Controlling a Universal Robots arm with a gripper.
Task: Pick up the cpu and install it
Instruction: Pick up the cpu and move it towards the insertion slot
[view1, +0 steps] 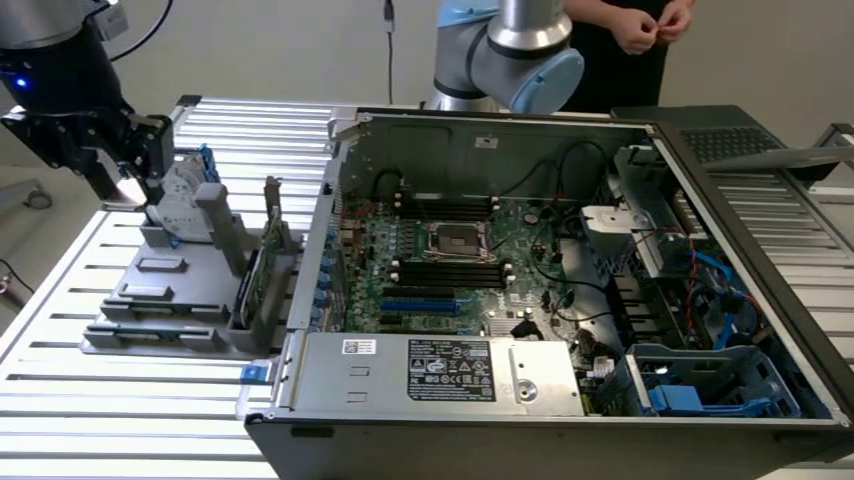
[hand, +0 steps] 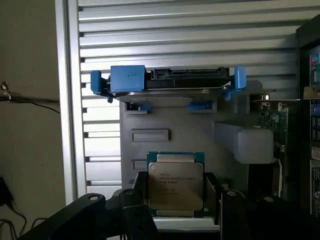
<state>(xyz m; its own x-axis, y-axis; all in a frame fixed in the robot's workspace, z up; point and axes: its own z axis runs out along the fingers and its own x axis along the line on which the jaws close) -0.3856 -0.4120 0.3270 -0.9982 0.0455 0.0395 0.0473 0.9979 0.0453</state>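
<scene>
- I'm seeing the gripper (view1: 134, 183) hanging over the far end of the grey parts holder (view1: 174, 320), at the exterior view's left, just beside the upright hard drive (view1: 180, 195) in its blue bracket.
- In the wrist view the cpu (hand: 175, 182) is sitting between the two black fingers (hand: 141, 195), metal face toward the camera. They are pressing on its two opposite edges, so I'm judging it pinched and raised off the holder.
- The socket (view1: 454, 240) is lying mid-motherboard inside the open case (view1: 467, 140), well apart from the gripper.
- I'm judging the step in hand to be the lift and carry. The chip is being held only by thin edges, so I'm wanting it flat and square in the grip, because any tilt or slip would be spoiling its alignment.
- I'm favouring slow, smooth motion, height over the hard drive and case wall, and a light squeeze.
- A person (view1: 641, 30) is standing behind the case, so I'm minding the sweep.
</scene>
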